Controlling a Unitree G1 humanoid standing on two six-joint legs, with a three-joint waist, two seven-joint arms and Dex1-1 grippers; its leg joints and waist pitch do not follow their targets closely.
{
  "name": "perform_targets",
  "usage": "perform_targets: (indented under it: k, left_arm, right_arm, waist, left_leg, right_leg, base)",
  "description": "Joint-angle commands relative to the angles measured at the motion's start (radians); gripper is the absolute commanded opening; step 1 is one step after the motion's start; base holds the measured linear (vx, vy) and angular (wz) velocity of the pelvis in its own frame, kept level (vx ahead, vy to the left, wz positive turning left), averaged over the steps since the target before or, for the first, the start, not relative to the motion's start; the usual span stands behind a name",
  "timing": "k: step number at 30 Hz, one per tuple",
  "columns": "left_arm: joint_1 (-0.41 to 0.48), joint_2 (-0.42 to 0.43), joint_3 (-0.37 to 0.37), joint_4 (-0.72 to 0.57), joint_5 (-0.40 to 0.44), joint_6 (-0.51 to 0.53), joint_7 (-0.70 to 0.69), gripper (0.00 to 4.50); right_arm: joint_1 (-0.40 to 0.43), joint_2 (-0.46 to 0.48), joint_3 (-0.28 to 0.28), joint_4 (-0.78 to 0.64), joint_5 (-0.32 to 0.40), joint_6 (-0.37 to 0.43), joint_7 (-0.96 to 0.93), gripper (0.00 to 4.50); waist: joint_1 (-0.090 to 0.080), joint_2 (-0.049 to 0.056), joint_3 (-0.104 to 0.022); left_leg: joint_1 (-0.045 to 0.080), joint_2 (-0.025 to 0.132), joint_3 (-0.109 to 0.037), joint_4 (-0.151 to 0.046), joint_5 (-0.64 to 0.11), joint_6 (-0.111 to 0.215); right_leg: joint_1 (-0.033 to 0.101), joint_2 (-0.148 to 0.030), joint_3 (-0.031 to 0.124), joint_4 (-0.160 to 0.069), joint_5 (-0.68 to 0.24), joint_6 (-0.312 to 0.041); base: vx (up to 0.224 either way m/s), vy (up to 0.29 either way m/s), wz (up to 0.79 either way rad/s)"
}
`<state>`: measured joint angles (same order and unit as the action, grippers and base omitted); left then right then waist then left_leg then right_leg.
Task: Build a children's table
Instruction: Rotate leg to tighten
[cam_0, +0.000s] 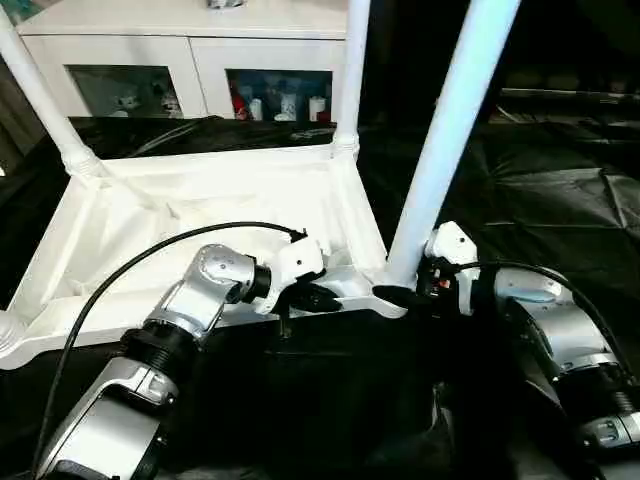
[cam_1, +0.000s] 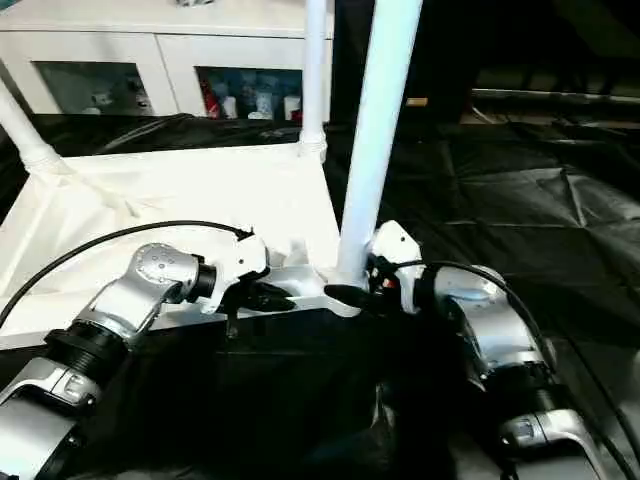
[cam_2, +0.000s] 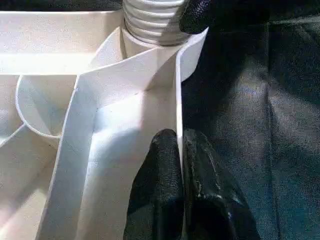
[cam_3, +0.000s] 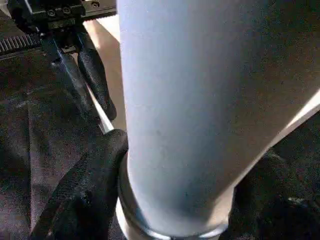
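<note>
The children's table lies upside down, its white top (cam_0: 200, 215) showing the ribbed underside. Four legs stand in corner sockets: far left (cam_0: 40, 95), far right (cam_0: 352, 70), near left and near right (cam_0: 450, 130). My left gripper (cam_2: 180, 137) is shut on the thin near rim wall (cam_2: 177, 90) of the top, just left of the near-right socket. My right gripper (cam_3: 192, 160) clasps the base of the near-right leg (cam_3: 200, 100), one black finger (cam_3: 95, 180) pressed against its collar and the other on the far side. In the left eye view the right gripper (cam_0: 405, 287) sits at that socket.
A white cabinet (cam_0: 190, 60) with glass doors and small figures inside stands behind the table. Black sheeting (cam_0: 520, 200) covers the floor to the right and in front. A black cable (cam_0: 130, 265) arcs over my left forearm.
</note>
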<state>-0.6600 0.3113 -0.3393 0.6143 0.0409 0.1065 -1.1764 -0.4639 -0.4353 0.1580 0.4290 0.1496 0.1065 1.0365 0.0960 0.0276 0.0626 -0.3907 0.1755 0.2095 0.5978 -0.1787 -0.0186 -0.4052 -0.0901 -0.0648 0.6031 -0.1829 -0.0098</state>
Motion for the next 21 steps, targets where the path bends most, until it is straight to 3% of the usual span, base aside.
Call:
perform_targets:
  k: [1, 5, 8, 10, 12, 14, 17, 21]
  left_arm:
    - [-0.024, -0.004, 0.014, -0.011, -0.019, -0.016, -0.013, 0.00]
    - [-0.027, -0.016, 0.024, 0.008, -0.012, -0.003, 0.031, 0.00]
    - [-0.040, -0.048, 0.046, 0.042, -0.002, 0.013, 0.127, 0.00]
    - [-0.063, -0.110, 0.082, 0.089, 0.009, 0.066, 0.288, 0.00]
    - [-0.089, -0.197, 0.127, 0.134, 0.004, 0.141, 0.473, 0.00]
    - [-0.101, -0.242, 0.134, 0.147, 0.004, 0.158, 0.531, 0.00]
    - [-0.118, -0.292, 0.124, 0.170, 0.020, 0.154, 0.601, 0.00]
    - [-0.127, -0.310, 0.104, 0.185, 0.043, 0.142, 0.605, 0.00]
  right_arm:
    - [0.000, 0.012, 0.001, 0.020, 0.003, 0.012, -0.004, 2.72]
    - [-0.004, 0.044, -0.022, 0.085, -0.003, 0.027, -0.077, 2.70]
    - [-0.032, 0.091, -0.070, 0.154, -0.002, 0.074, -0.213, 2.70]
    - [-0.061, 0.161, -0.123, 0.239, -0.007, 0.088, -0.407, 2.70]
    - [-0.092, 0.245, -0.180, 0.317, -0.005, 0.073, -0.625, 2.70]
    - [-0.109, 0.284, -0.190, 0.346, -0.009, 0.069, -0.704, 2.70]
    - [-0.134, 0.321, -0.174, 0.383, -0.038, 0.041, -0.767, 2.69]
    - [-0.165, 0.344, -0.162, 0.422, -0.061, 0.019, -0.792, 2.69]
  waist:
    - [0.000, -0.019, -0.077]
    - [-0.005, -0.018, -0.076]
    - [-0.016, -0.017, -0.070]
    - [-0.019, -0.012, -0.070]
    - [-0.030, -0.016, -0.069]
    - [-0.033, -0.019, -0.070]
    - [-0.034, -0.021, -0.071]
    - [-0.032, -0.018, -0.072]
  left_leg:
    - [0.024, 0.062, -0.029, -0.065, -0.145, 0.075]
    - [0.023, 0.060, -0.029, -0.064, -0.154, 0.070]
    - [0.027, 0.057, -0.031, -0.068, -0.202, 0.038]
    - [0.031, 0.057, -0.034, -0.070, -0.227, 0.008]
    - [0.035, 0.056, -0.036, -0.075, -0.259, -0.025]
    - [0.034, 0.052, -0.036, -0.074, -0.262, -0.022]
    - [0.028, 0.050, -0.033, -0.071, -0.243, 0.014]
    - [0.027, 0.048, -0.035, -0.070, -0.233, 0.030]
  right_leg:
    - [0.048, -0.069, 0.044, -0.059, -0.144, -0.251]
    - [0.048, -0.069, 0.044, -0.060, -0.150, -0.254]
    - [0.042, -0.069, 0.046, -0.070, -0.233, -0.244]
    - [0.041, -0.071, 0.045, -0.073, -0.282, -0.233]
    - [0.039, -0.069, 0.044, -0.077, -0.314, -0.223]
    - [0.040, -0.070, 0.044, -0.082, -0.319, -0.214]
    - [0.043, -0.070, 0.044, -0.084, -0.286, -0.211]
    - [0.044, -0.071, 0.042, -0.088, -0.311, -0.194]
  base:
    - [0.000, 0.000, 0.00]
    - [0.000, 0.000, 0.00]
    - [0.000, 0.000, 0.00]
    - [0.000, 0.000, 0.00]
    - [0.000, 0.000, 0.00]
    - [0.000, 0.000, 0.00]
    - [0.000, 0.000, 0.00]
    - [0.000, 0.000, 0.00]
